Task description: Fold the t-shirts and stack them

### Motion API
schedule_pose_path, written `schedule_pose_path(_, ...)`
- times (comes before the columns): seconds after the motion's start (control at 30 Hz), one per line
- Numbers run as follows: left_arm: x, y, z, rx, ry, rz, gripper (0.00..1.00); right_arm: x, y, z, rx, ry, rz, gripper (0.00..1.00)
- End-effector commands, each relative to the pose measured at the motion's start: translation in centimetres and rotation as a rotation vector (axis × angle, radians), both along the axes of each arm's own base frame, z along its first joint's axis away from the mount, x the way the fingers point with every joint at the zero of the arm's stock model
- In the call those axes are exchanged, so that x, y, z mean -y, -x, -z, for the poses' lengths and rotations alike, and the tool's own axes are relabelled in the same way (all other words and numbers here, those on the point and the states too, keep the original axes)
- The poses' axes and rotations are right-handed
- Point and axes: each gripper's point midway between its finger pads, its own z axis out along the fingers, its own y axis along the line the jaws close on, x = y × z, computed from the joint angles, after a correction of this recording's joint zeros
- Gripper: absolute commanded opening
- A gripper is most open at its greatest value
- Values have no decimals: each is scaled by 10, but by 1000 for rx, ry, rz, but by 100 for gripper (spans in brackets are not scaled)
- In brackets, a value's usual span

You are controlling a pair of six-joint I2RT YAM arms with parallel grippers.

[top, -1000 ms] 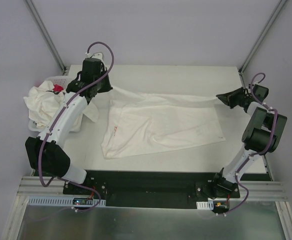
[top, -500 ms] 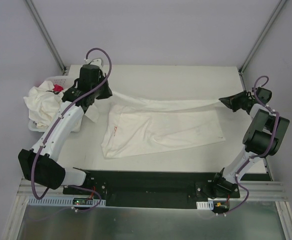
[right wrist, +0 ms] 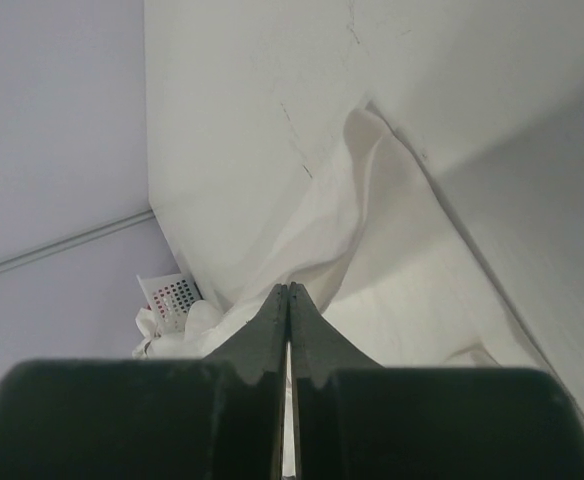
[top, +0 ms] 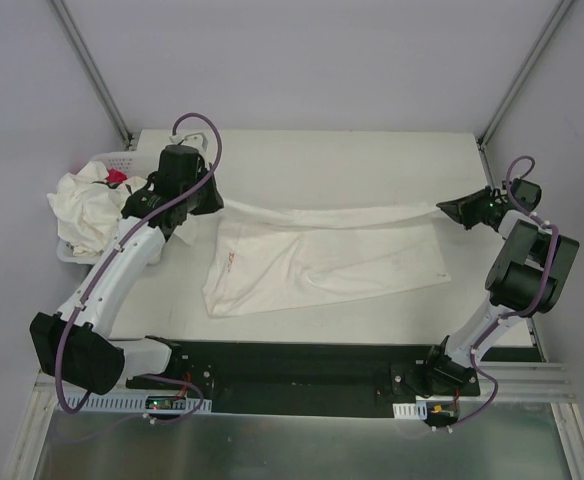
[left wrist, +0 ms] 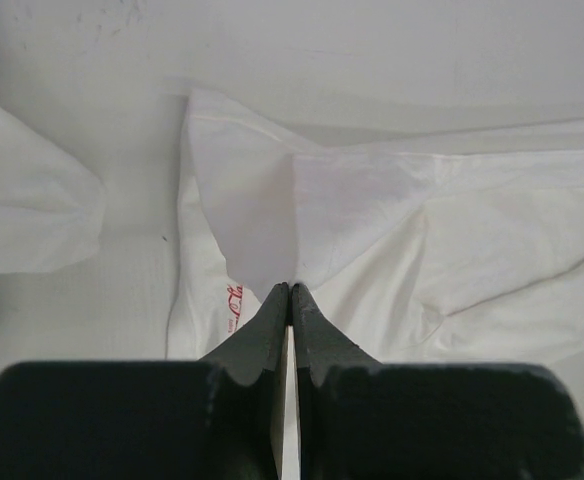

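One t-shirt (top: 322,255) is pinched at its far edge by the left gripper (top: 216,199) and right gripper (top: 442,209). The edge is stretched between them.

White table (top: 372,150). Spread flat across the middle: a shirt (top: 322,265), far edge raised off the top. At the left edge: basket (top: 120,157) heaped with crumpled shirts (top: 82,205).
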Motion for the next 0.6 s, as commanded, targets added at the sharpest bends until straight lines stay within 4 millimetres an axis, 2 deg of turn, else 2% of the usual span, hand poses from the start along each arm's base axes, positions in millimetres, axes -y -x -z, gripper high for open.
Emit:
schedule_pose_path(0.0,9,12,0,-1,29,18,0,5,5,-19,36,46,7,1)
schedule_pose_path(0.13,8,17,7,-17,23,14,0,6,9,-14,20,56,5,1)
schedule_pose_path(0.43,2,29,3,-5,16,8,0,12,8,-12,8,62,23,1)
schedule_pose_path(0.57,-2,37,7,-13,14,-5,0,11,10,-9,1,63,22,1)
